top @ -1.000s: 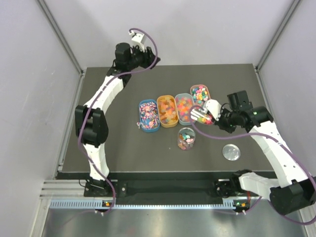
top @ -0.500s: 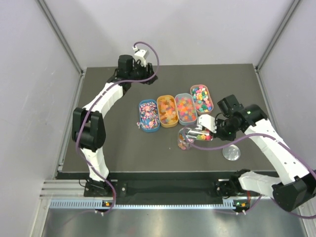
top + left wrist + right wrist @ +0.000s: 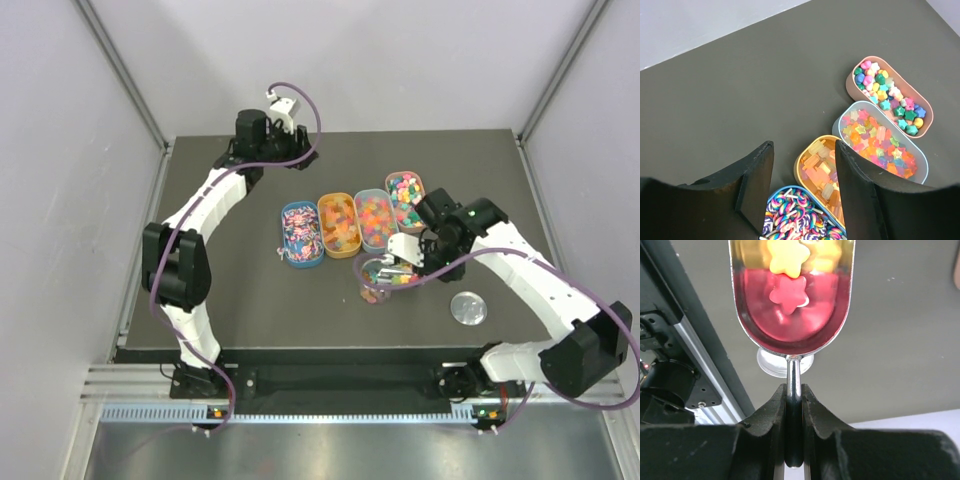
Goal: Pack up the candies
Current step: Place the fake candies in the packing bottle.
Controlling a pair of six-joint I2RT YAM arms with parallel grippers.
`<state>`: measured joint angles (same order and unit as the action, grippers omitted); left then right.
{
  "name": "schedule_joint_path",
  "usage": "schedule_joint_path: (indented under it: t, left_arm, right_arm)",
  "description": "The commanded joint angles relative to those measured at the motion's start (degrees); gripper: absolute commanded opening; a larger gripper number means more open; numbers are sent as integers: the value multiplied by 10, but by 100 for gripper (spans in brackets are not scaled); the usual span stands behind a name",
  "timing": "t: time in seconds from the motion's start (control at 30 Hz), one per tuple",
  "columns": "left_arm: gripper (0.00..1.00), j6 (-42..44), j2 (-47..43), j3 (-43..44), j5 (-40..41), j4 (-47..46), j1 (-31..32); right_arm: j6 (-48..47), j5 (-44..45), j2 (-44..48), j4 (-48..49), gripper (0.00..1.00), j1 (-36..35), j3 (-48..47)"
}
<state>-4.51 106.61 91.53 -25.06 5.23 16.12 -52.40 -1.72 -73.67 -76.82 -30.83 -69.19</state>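
**Scoop of candies at the jar, left arm idle at the far edge**

The right gripper (image 3: pixel 794 390) is clamped tight on the thin metal stem of a scoop (image 3: pixel 792 305). The scoop's long axis runs from the gripper leftward, and its bowl reaches the right rim of the clear jar (image 3: pixel 375 282). In the bowl lie a few star-shaped candies (image 3: pixel 788 294), one red and at least one yellow. More sweets part-fill the jar.

Just beyond the jar, four oval trays sit side by side, their long axes running near to far: blue tray (image 3: pixel 301 235), orange tray (image 3: pixel 339 224), pale-blue tray (image 3: pixel 374 219) and pink tray (image 3: pixel 405 192). All hold mixed sweets.

The left gripper (image 3: pixel 804 145) hangs over the far left of the table (image 3: pixel 230 290), jaws apart and holding nothing. A round lid (image 3: pixel 467 308) lies near and to the right of the jar.
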Motion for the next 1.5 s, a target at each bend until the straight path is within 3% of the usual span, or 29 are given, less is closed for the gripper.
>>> schedule_joint_path:
  t: [0.0, 0.33, 1.17, 1.27, 1.47]
  left_arm:
    - [57, 8, -32, -7, -16, -11, -1]
    - [57, 1, -17, 0, -30, -12, -1]
    - [57, -7, 2, 9, -43, -23, 0]
    - [57, -11, 7, 11, -54, -35, 5]
    - [60, 11, 90, 85, -82, -72, 51]
  right_arm:
    - [13, 33, -4, -77, 0, -15, -41]
    - [-9, 126, -7, -79, 0, -48, -69]
    - [-77, 213, -6, -79, 0, -85, -63]
    - [-60, 205, -12, -76, 0, -78, -88]
    - [105, 74, -73, -53, 0, 9, -214]
